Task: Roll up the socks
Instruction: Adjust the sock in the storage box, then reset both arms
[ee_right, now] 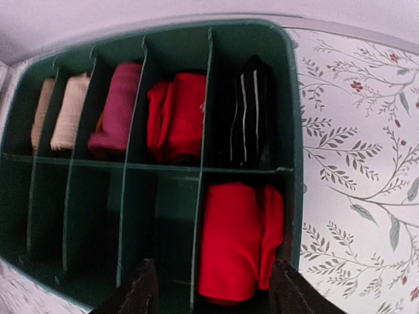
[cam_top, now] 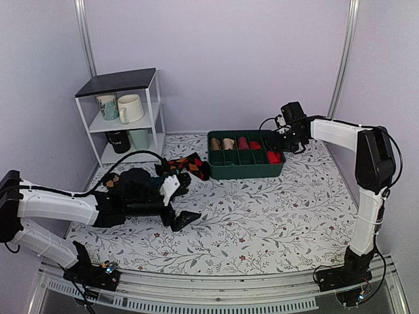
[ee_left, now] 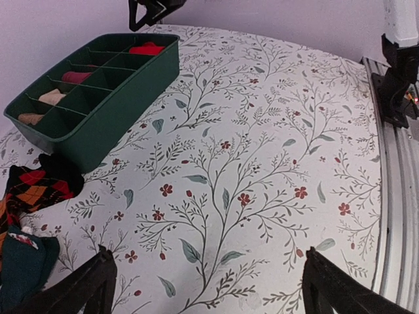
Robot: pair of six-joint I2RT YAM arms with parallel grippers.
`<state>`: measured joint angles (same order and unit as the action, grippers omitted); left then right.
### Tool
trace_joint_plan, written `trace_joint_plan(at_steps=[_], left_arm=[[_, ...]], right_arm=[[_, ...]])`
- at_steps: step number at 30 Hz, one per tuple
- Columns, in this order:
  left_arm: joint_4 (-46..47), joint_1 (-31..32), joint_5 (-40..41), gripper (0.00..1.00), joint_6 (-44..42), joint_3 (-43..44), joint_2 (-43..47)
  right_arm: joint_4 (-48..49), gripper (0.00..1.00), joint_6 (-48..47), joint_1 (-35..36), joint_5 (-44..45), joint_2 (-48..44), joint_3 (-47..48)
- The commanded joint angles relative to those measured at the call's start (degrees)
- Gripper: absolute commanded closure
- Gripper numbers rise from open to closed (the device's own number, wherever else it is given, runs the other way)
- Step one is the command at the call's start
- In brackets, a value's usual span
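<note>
Open tablecloth [cam_top: 275, 216] spans centre and right front. Divided bin [cam_top: 245, 172] blocks the far middle, argyle socks [cam_top: 188, 165] beside its left end. Bin's front cells stand open, save the right-end one holding red socks [ee_right: 239, 242].

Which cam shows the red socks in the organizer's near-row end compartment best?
Right wrist: red socks close up, large in frame, folds clear. Top external shows only a small red patch; left wrist, a distant red sliver.

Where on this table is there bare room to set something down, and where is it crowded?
Bare cloth runs from the organizer forward to the near rail, and beside its right wall. Four near-row cells look empty. Crowded: the left, with argyle socks, teal sock and left pincer.
</note>
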<state>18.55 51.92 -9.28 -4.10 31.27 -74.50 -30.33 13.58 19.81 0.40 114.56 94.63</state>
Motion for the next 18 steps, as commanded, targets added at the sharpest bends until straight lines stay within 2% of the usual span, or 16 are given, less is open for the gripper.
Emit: trace_joint_plan(at_steps=[1,4,9,14,18], left_arm=[[1.7,-1.1,2.7,0.0,0.6,0.2,-0.2],[3.9,-1.5,5.3,0.01,0.4,-1.7,0.2],[7.8,-2.6,9.2,0.01,0.0,-5.3,0.2],[9.2,-2.7,10.5,0.0,-0.4,-6.4,-0.2],[13.7,-2.9,11.3,0.01,-1.0,-8.8,-1.0]], right_arm=[[9.6,0.29,0.1,-0.2,-1.4,-9.1,-8.5],[13.0,0.17,-0.7,-0.2,-2.6,-13.8,-13.5],[18.9,0.04,-1.5,-0.2,-3.7,-21.7,-23.6],[26.9,0.0,0.1,-0.1,-3.4,-30.3,-35.4],[31.3,0.0,0.9,0.0,0.5,-35.1,-43.5]])
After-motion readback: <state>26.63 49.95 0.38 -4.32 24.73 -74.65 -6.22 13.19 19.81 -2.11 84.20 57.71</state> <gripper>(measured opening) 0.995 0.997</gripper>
